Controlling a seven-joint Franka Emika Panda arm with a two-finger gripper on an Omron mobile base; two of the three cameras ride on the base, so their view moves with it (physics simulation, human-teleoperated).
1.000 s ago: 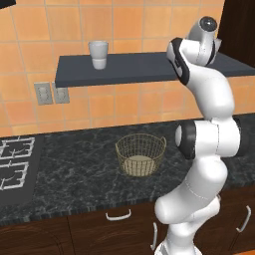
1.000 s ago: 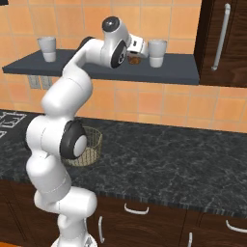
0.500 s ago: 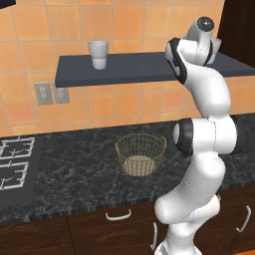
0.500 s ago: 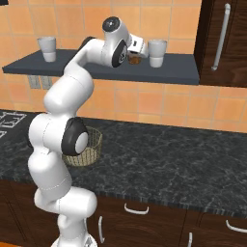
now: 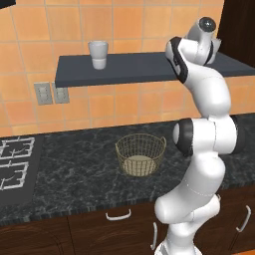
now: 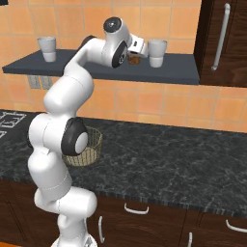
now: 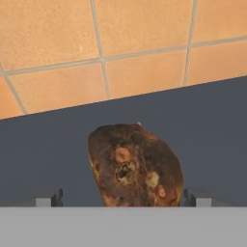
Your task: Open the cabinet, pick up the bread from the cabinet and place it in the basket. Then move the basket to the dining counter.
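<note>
The bread [image 7: 135, 166], a dark brown lump, lies on a dark grey wall shelf [image 7: 212, 125] in front of orange tiles. My gripper [image 7: 121, 198] is open, one fingertip [image 7: 48, 198] to each side of the bread, the right one close to it and the left one apart. From the right base view the bread [image 6: 134, 61] sits just under my gripper [image 6: 136, 54], beside a white cup [image 6: 157, 53]. The wire basket [image 5: 141, 154] stands on the black granite worktop [image 5: 74, 174] below the shelf; in the right base view the arm partly hides the basket [image 6: 95, 143]. The dining counter is out of view.
A second white cup [image 5: 98, 54] stands at the shelf's left end. A dark cabinet [image 6: 234, 43] with a long handle [image 6: 222, 29] is shut at the right of the shelf. A stove [image 5: 12, 164] is at the worktop's left. Drawers run below.
</note>
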